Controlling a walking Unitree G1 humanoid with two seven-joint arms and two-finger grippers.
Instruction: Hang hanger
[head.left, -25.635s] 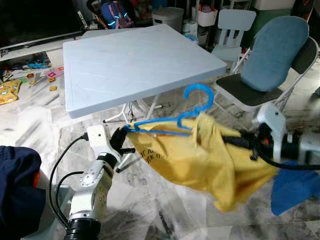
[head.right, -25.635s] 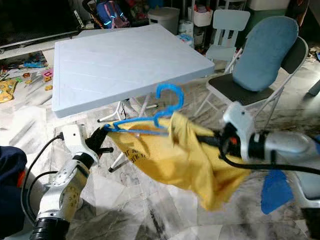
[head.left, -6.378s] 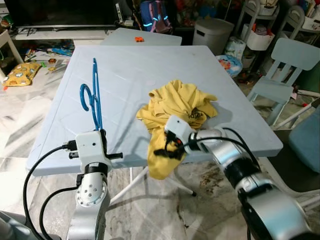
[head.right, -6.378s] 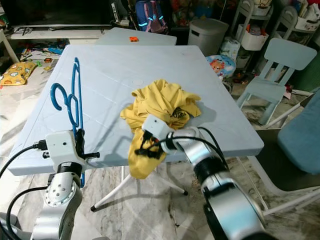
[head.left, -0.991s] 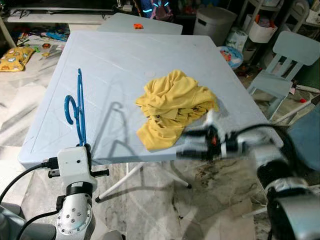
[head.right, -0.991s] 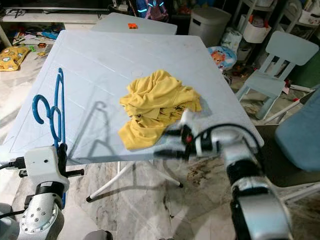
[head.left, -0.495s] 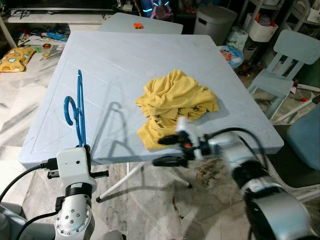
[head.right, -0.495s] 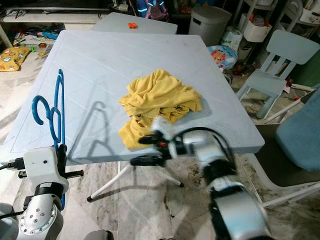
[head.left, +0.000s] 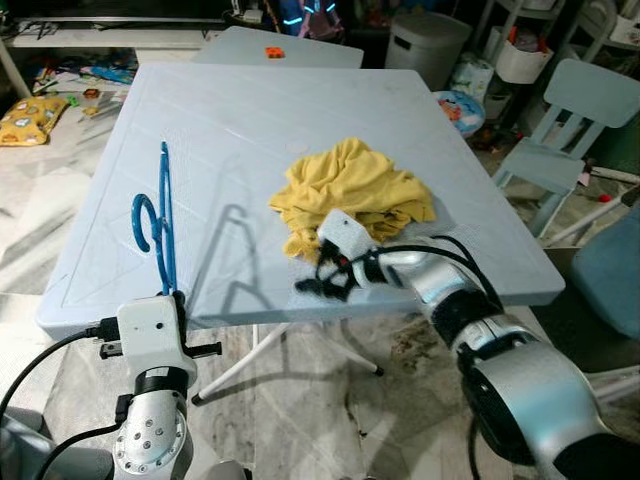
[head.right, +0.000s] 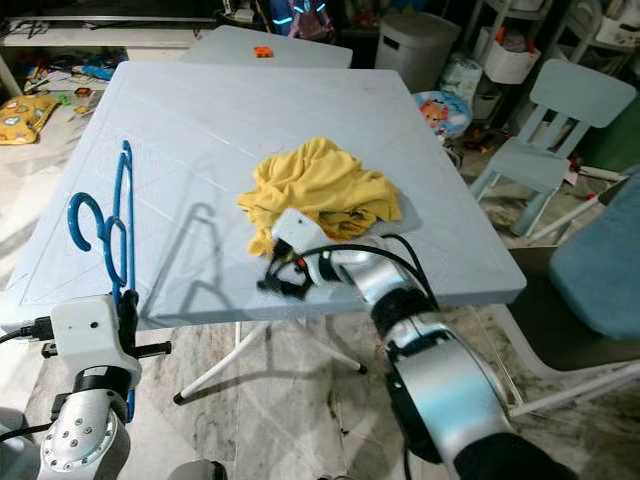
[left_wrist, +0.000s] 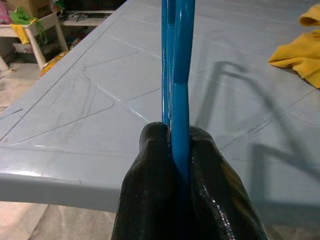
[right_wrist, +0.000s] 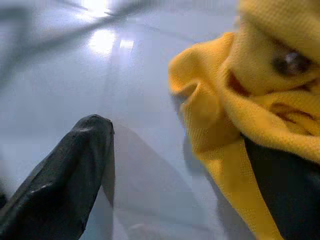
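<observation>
Hanger is standing upright, clamped in the left tool at the table edge; right tool, fingers apart, is reaching the shirt.

The left claw is pinching tight just off the desk's near edge, forearm upright. The right arm is reaching across the desk's near edge, its claw spread wide.
</observation>
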